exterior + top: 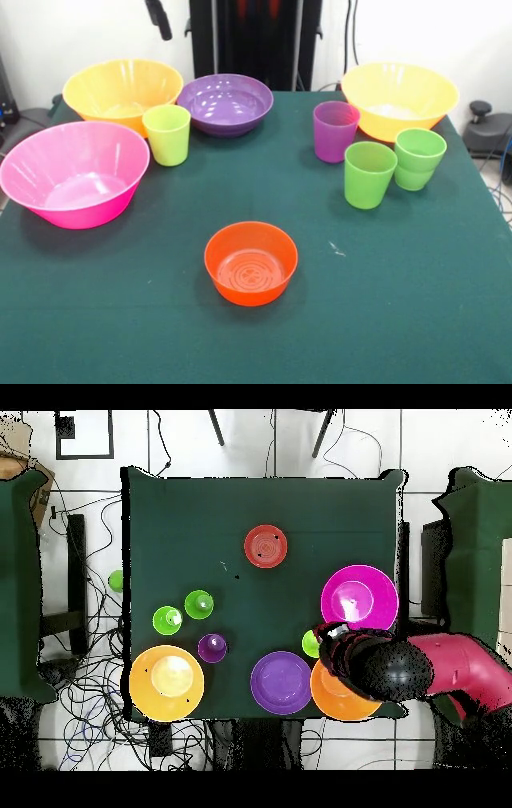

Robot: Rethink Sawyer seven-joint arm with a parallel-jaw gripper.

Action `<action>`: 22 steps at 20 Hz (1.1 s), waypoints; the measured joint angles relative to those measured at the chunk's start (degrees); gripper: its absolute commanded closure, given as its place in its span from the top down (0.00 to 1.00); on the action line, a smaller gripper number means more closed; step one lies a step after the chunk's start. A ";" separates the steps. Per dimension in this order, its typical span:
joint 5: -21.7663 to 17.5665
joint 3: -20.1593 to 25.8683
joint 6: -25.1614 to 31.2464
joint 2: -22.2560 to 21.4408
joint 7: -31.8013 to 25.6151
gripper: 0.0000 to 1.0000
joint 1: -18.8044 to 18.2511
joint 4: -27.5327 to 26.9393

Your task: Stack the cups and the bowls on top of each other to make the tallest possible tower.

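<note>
The small orange bowl [250, 262] [265, 546] stands alone, upright, mid-table. The purple bowl [226, 102] [281, 682], the yellow-green cup [167, 134] [311, 643] and the pink bowl [74, 172] [358, 596] stand apart; nothing is piled into a tower. One orange-yellow bowl [120, 92] [335, 694] lies partly under the arm in the overhead view. The other orange-yellow bowl [398, 98] [166, 682] stands by the purple cup [335, 130] [212, 647] and green cups [370, 174] [418, 158]. My gripper [158, 18] [335, 642] hangs high near the yellow-green cup, holding nothing that shows.
A small green round thing [116, 580] lies just off the table's left edge in the overhead view. The red arm [460, 669] reaches in from the right there. Cables lie on the floor around the green table [416, 304].
</note>
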 measured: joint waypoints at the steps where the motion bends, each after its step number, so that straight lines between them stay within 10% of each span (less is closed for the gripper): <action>1: 0.00 -0.09 -0.57 -0.09 0.11 1.00 0.01 0.45; 22: -3.71 -15.21 -23.50 7.13 0.65 1.00 6.58 5.10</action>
